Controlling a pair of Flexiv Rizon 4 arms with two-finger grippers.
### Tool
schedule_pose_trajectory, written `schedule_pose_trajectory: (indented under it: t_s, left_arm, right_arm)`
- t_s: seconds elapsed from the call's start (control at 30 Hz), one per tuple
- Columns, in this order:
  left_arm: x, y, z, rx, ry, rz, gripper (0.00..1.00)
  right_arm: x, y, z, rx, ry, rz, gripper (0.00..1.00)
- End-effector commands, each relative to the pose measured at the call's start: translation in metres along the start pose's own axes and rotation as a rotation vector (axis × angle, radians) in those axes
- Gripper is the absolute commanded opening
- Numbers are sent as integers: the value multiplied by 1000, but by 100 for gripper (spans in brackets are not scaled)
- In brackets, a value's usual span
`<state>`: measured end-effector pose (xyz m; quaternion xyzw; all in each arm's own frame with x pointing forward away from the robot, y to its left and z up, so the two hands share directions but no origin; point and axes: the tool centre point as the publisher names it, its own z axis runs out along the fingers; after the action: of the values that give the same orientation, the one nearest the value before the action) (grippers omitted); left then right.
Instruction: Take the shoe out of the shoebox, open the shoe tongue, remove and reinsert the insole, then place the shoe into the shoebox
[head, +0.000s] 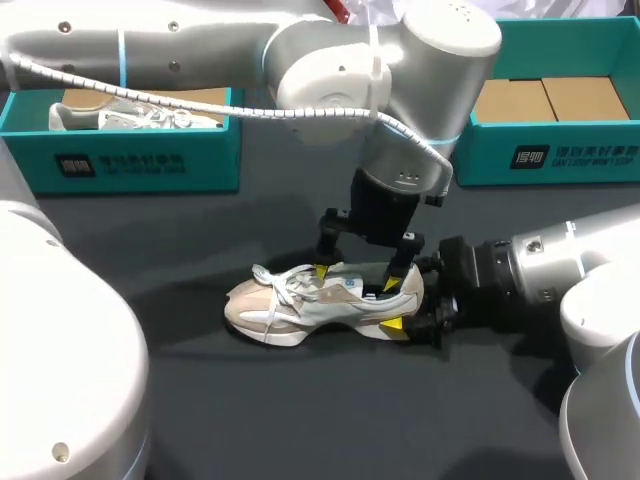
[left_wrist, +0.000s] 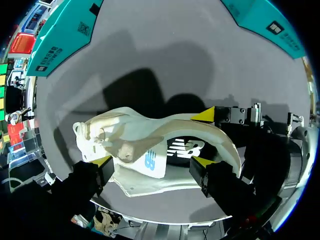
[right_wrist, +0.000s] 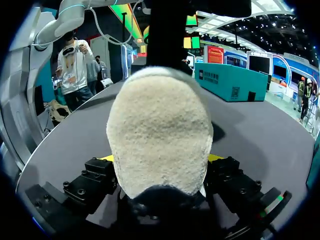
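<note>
The right claw (right_wrist: 161, 158) grips the fuzzy heel of the shoe (head: 310, 300), one yellow tip pressed to each side. The pale shoe lies on its sole on the dark surface (head: 300, 420), toe towards my left. The left claw (head: 355, 280) comes down on it from above, fingers spread wide, one tip by the laces, one at the collar. Two teal shoeboxes (head: 130, 160) (head: 560, 150) stand behind.

Cream laced shoe (head: 290, 305) upright on table (head: 200, 400)
</note>
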<state>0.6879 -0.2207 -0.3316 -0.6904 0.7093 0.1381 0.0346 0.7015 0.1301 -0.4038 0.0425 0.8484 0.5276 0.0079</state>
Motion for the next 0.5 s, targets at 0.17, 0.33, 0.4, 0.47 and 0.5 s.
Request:
schedule_pose_trajectory:
  t_s: [0.17, 0.33, 0.4, 0.47, 0.5]
  left_arm:
    - [-3, -3, 9, -19, -73, -16, 100]
    - [-6, -3, 18, -32, -114, -17, 100]
    - [-7, -2, 21, -36, -129, -18, 100]
    - [-9, -2, 22, -44, -148, -18, 100]
    - [-10, -2, 23, -44, -153, -19, 100]
  right_arm:
    - [2, 1, 1, 4, -1, 1, 0]
    - [2, 1, 1, 4, -1, 1, 0]
    - [2, 1, 1, 4, -1, 1, 0]
    - [2, 1, 1, 4, -1, 1, 0]
    - [2, 1, 1, 4, -1, 1, 0]
